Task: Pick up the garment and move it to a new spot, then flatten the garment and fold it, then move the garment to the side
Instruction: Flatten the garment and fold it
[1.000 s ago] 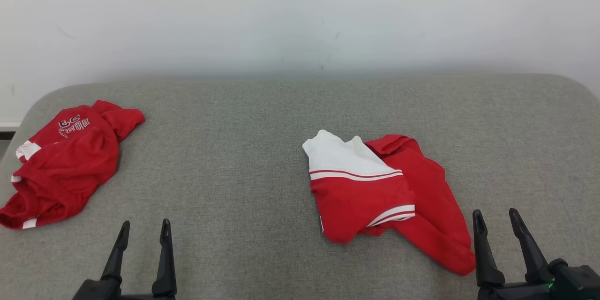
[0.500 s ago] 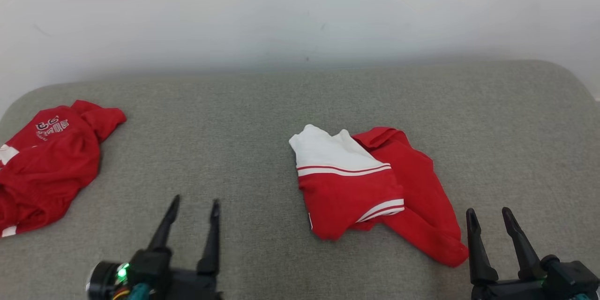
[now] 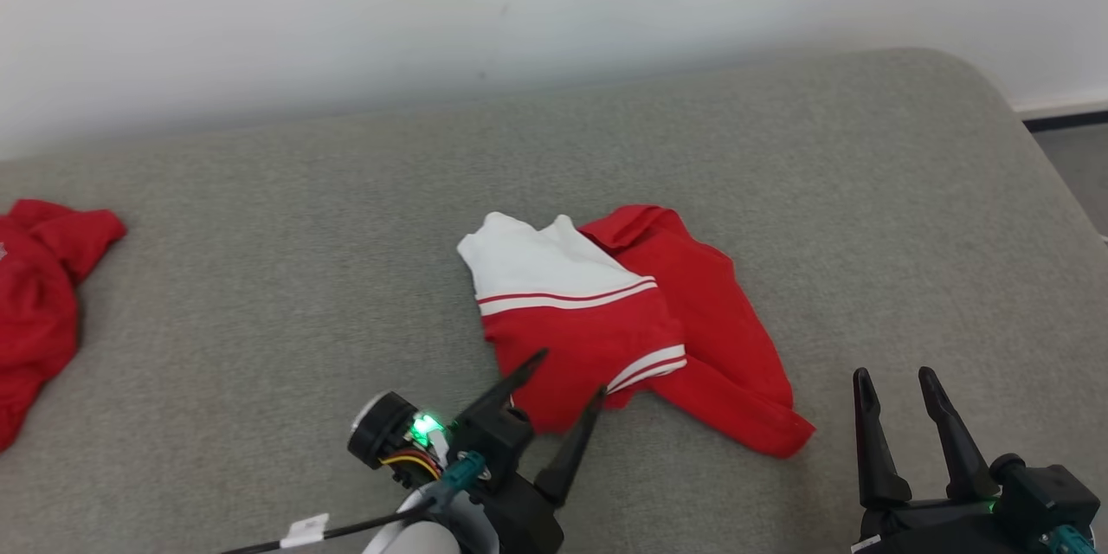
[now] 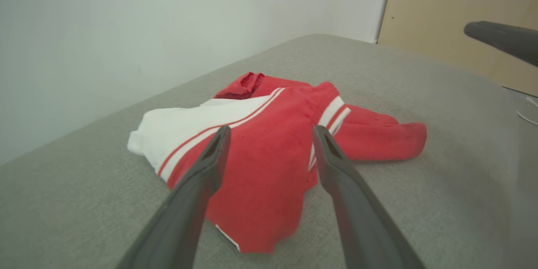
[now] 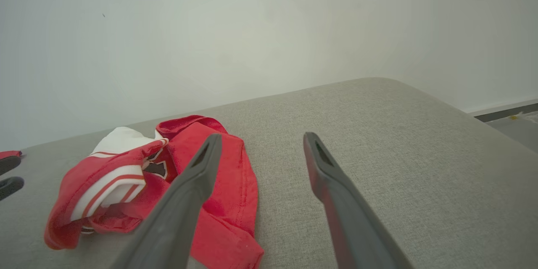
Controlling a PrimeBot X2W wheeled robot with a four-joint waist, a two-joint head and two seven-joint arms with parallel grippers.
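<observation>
While garment lies just before its tips, left gripper gapes wide w/ nothing held.

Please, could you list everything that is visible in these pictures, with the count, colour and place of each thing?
crumpled garment: one, red and white with stripes, middle of the cushion
second garment: one, red, left edge of the cushion, partly cut off
cushion: one, grey fabric, under both garments
wall: one, white, behind the cushion
panel: one, beige, beyond the cushion
floor: one strip, grey, far right
left end effector: one, dark, open, at the crumpled garment's near edge, holding nothing
right end effector: one, dark, open, right of that garment, holding nothing
</observation>
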